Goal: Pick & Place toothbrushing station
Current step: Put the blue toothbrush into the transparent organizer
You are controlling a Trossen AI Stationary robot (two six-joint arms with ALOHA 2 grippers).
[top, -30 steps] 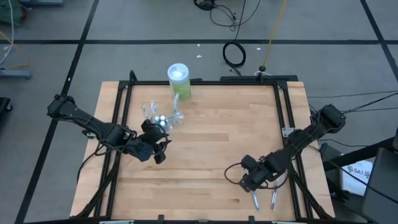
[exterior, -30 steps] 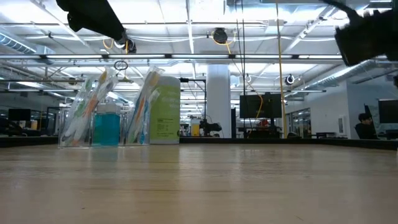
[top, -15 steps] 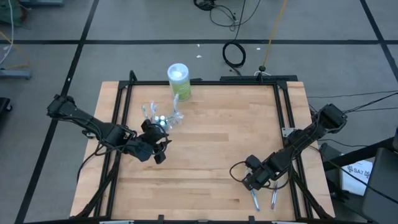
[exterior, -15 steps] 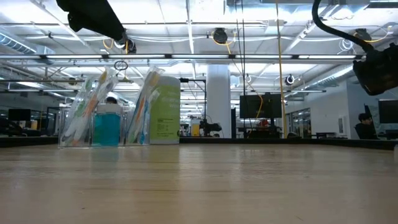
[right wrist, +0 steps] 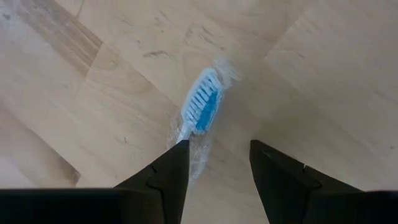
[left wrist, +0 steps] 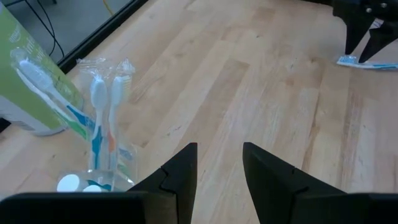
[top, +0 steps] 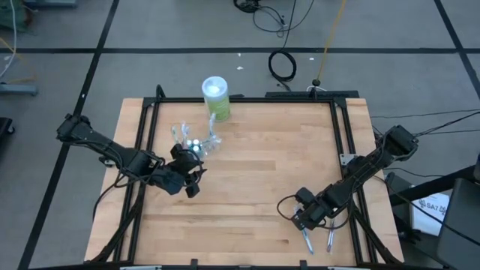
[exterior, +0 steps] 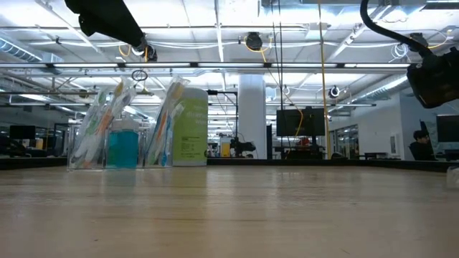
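Apparently unreadable, the green container's (exterior: 188, 129) label (print too small); right gripper (right wrist: 214, 163) parted over a toothbrush (right wrist: 201, 109).

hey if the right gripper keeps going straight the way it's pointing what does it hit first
Most likely the blue-bristled toothbrush lying flat on the table: the open right gripper points down at it, one finger beside its neck. Remaining depth is unclear.

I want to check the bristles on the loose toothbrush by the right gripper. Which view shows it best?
The right wrist view: the toothbrush fills the middle, its blue-and-white head clear just past the open right gripper. The high view shows only a thin sliver near the table's front edge. The left wrist view catches it far off. The low view does not show it.
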